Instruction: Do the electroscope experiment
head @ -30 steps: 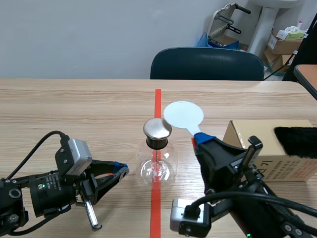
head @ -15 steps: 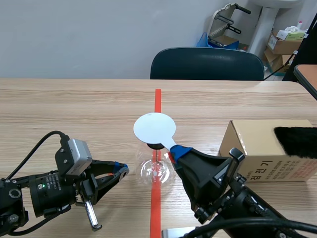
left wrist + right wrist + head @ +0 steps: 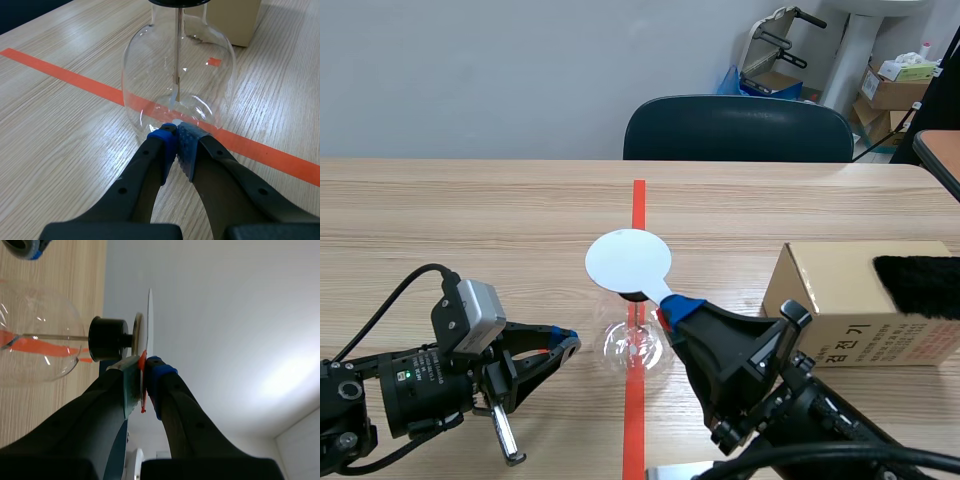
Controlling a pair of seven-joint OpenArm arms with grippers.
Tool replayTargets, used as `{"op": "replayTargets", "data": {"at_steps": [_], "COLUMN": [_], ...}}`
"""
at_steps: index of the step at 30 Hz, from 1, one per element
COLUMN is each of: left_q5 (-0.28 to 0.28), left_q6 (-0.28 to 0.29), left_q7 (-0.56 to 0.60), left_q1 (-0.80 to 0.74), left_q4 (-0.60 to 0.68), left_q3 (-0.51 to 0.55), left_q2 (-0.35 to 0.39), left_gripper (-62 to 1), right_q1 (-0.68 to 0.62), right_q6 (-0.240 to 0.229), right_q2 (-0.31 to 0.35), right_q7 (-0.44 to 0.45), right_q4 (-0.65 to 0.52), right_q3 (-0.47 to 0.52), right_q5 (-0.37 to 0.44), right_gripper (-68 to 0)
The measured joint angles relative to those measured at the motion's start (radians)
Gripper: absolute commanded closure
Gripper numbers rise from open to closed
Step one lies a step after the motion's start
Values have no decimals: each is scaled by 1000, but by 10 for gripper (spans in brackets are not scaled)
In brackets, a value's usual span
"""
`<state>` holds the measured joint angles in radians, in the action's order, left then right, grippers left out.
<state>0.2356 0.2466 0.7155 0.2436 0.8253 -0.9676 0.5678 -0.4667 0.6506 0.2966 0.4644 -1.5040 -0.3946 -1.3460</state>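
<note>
The electroscope is a round glass flask (image 3: 620, 348) (image 3: 150, 85) standing on the red tape line, with a black stopper (image 3: 107, 338) and a metal cap (image 3: 137, 332). A thin rod (image 3: 177, 55) hangs inside it. My right gripper (image 3: 672, 305) (image 3: 143, 372) is shut on the reddish handle of a white disc (image 3: 628, 262) (image 3: 149, 320). The disc is held flat just over the cap and hides it in the scene view. My left gripper (image 3: 568, 345) (image 3: 175, 136) rests low on the table, shut on nothing, its tips at the flask's base.
A cardboard box (image 3: 850, 290) stands at the right with a black furry cloth (image 3: 920, 285) on top. A dark chair (image 3: 738, 128) is behind the table's far edge. The red tape line (image 3: 638, 205) runs down the middle.
My right gripper has carried the white disc leftward, from beside the flask to over its metal cap. The left arm has stayed still.
</note>
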Motion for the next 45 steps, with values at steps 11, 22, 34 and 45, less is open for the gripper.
{"op": "replayTargets", "data": {"at_steps": [11, 22, 34, 45], "left_q5": [0, 0, 0, 0], "left_q6": [0, 0, -3, -3], "left_q7": [0, 0, 0, 0], "left_q1": [0, 0, 0, 0], "left_q4": [0, 0, 0, 0], "left_q3": [0, 0, 0, 0], "left_q2": [0, 0, 0, 0], "left_gripper": [-27, -27, -27, -27], "right_q1": [0, 0, 0, 0], "right_q6": [0, 0, 0, 0], "right_q2": [0, 0, 0, 0], "right_q7": [-345, -682, -762, -513], "right_q4": [0, 0, 0, 0], "right_q3": [0, 0, 0, 0], "right_q5": [3, 8, 8, 7], "right_gripper": [-11, -11, -10, -10]}}
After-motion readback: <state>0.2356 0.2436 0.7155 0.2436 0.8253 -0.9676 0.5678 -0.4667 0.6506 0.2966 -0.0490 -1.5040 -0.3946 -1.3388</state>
